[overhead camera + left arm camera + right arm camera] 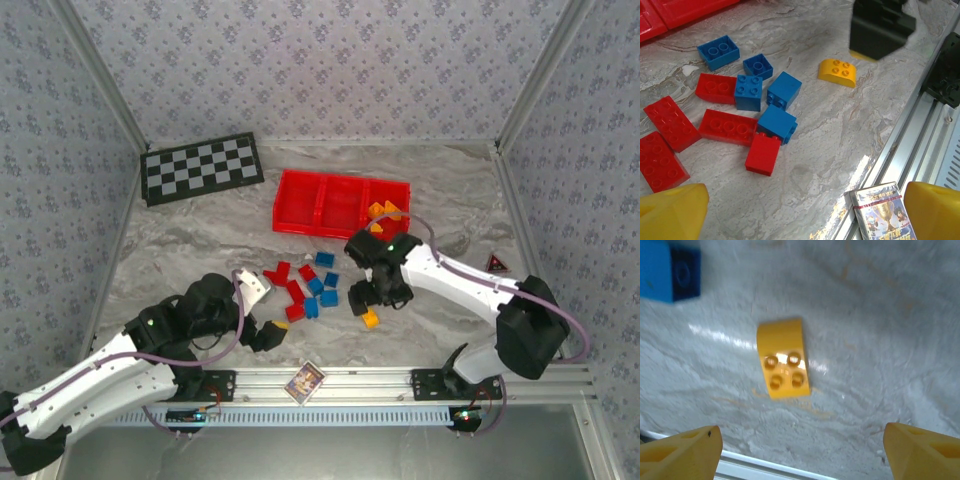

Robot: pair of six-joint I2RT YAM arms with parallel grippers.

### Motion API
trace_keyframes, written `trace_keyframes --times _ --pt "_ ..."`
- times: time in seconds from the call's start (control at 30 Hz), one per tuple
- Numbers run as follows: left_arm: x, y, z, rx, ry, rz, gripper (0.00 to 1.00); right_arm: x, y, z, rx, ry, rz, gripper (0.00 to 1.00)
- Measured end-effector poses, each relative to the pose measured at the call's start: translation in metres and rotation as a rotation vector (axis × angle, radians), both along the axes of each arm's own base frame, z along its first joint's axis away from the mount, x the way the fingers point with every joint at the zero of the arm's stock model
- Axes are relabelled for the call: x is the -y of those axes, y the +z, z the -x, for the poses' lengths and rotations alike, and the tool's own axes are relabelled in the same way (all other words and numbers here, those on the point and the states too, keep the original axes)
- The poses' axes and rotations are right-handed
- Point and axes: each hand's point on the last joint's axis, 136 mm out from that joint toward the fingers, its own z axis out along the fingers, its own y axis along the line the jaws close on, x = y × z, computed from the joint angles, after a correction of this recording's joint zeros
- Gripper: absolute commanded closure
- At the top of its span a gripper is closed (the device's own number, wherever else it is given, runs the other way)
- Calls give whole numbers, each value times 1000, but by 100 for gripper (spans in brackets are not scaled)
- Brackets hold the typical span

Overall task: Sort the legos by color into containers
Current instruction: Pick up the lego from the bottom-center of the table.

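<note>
The long red tray (300, 198) lies at the back; its right compartment holds several orange-yellow legos (385, 212). Loose red legos (726, 127) and blue legos (784, 90) are clustered mid-table (308, 285). One curved yellow lego (371, 318) (838, 72) (783, 359) lies apart to their right. My right gripper (372, 297) (802, 452) hovers open just above it, nothing between its fingers. My left gripper (270, 335) (802, 215) is open and empty over bare table, near the cluster's front edge. A tray corner (685, 10) shows at top left of the left wrist view.
A black-and-grey checkerboard mat (202, 167) lies at the back left. A printed card (305, 380) (882, 210) rests on the aluminium rail (400, 375) at the near edge. A small red triangular piece (496, 263) sits at the right. A blue lego (670, 272) lies beyond the yellow one.
</note>
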Motion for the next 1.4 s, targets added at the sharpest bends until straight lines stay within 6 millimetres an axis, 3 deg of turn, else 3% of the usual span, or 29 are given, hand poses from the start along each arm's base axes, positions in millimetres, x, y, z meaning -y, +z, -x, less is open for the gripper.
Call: trace_keyframes --times 0.2,0.4,0.5,0.7,1.13,1.4 --pt "0 -1 0 -4 0 -5 0 -2 -9 21 -1 77 42 15" --pt "0 -1 0 -4 0 -5 0 -7 -19 17 0 95 59 14" --pt "0 -1 0 -4 0 -5 0 -10 -28 16 -15 106 73 2" --pt "0 -1 0 -4 0 -5 0 -13 -43 14 -37 122 99 3" --pt "0 -1 0 -4 0 -5 0 -17 -61 6 -40 125 137 28" --pt "0 -1 0 -4 0 -5 0 -24 -66 1 -43 132 139 59"
